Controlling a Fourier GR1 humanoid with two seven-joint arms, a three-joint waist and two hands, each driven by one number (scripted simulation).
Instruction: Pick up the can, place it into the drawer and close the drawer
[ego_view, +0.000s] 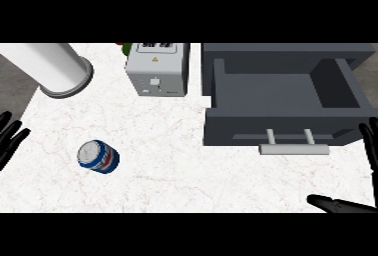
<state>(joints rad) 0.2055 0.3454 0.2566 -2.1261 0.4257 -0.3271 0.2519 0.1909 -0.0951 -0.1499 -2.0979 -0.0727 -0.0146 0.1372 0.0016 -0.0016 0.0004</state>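
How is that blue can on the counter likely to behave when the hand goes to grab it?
The can looks like stiff metal, so it should probably keep its shape when gripped. Its round, smooth-looking side may slip or turn between fingers. It seems to stand upright, lid showing, and looks short and squat, so a nudge would more likely slide it across the counter than tip it; once on its side it could roll.

Kitchen: marble counter (184, 165); toaster (156, 70); open drawer (284, 95)

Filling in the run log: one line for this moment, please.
can: on counter, untouched | drawer: open | left robot hand: open | right robot hand: open
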